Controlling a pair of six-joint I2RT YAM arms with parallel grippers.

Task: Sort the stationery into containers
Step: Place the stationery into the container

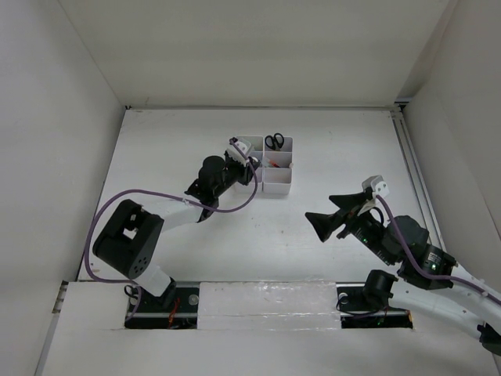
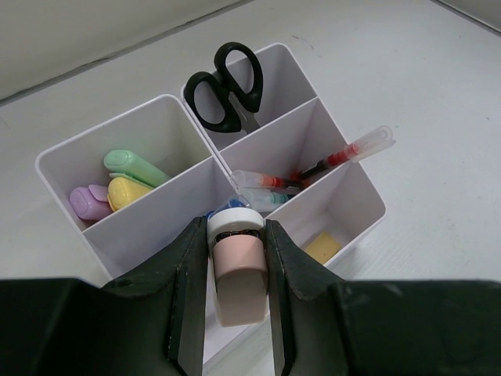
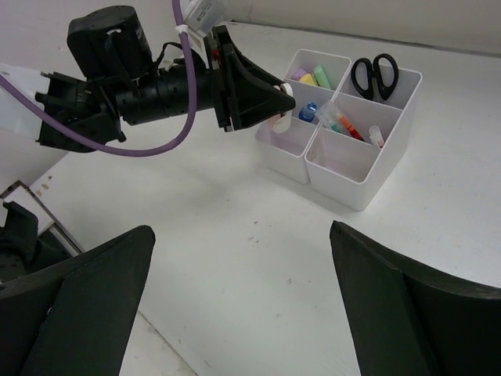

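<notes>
Placement was the fiddly bit here: my left gripper was clamped on a white-capped pink stick, hanging right over the near edge of the white organizer. I figured I should centre it over one cell and go low before letting go. Left arm was stretched forward, wrist tipped down. The right gripper sat wide open, well apart.

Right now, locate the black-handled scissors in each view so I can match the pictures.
Top external: scissors upper centre, in the organizer's far right compartment.
Left wrist: scissors top centre, handles up.
Right wrist: scissors upper right, far corner compartment.
Shared landmark: the white organizer around them.
</notes>
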